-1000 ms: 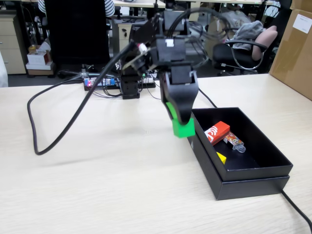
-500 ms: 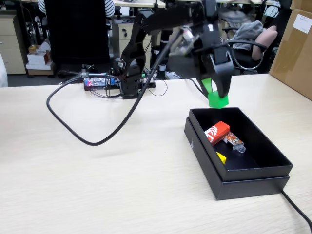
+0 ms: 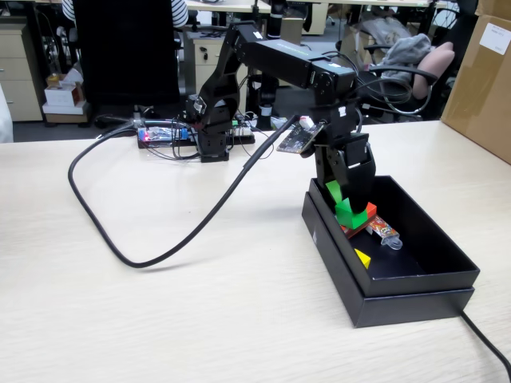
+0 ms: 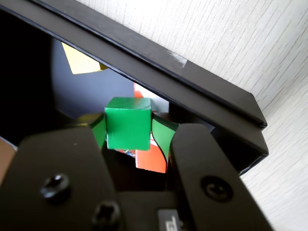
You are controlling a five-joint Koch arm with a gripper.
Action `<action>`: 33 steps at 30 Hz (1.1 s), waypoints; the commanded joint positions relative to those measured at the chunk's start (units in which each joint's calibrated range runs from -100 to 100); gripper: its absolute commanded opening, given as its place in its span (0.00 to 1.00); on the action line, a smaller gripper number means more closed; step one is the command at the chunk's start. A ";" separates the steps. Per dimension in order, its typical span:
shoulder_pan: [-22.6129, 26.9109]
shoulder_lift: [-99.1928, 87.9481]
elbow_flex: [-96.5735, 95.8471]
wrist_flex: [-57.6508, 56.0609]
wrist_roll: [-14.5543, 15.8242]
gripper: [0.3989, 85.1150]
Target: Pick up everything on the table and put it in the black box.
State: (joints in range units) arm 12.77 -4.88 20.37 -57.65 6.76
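Observation:
My gripper (image 3: 345,203) reaches down into the black box (image 3: 415,279) and is shut on the small green cube (image 3: 350,214) between its green pads. In the wrist view the green cube (image 4: 128,123) sits between the two pads of the gripper (image 4: 129,129). The cube is right above, or resting on, the red block (image 3: 363,226), which lies inside the box and also shows in the wrist view (image 4: 151,158). The small yellow cube (image 3: 362,258) lies on the box floor nearer the front, and shows in the wrist view (image 4: 82,61). The box wall (image 4: 192,91) crosses the wrist view.
A patterned stick with a clear end (image 3: 385,231) lies in the box beside the red block. A thick black cable (image 3: 144,255) loops over the beige table (image 3: 160,319). A circuit board (image 3: 164,134) sits by the arm's base. A cardboard box (image 3: 483,72) stands far right.

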 commanded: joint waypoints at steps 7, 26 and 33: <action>-0.15 -3.33 3.03 2.05 -0.54 0.42; -9.87 -21.00 1.67 6.37 -5.57 0.43; -13.33 -22.60 -10.30 11.47 -7.18 0.49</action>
State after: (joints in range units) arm 0.17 -22.10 10.50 -51.40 0.56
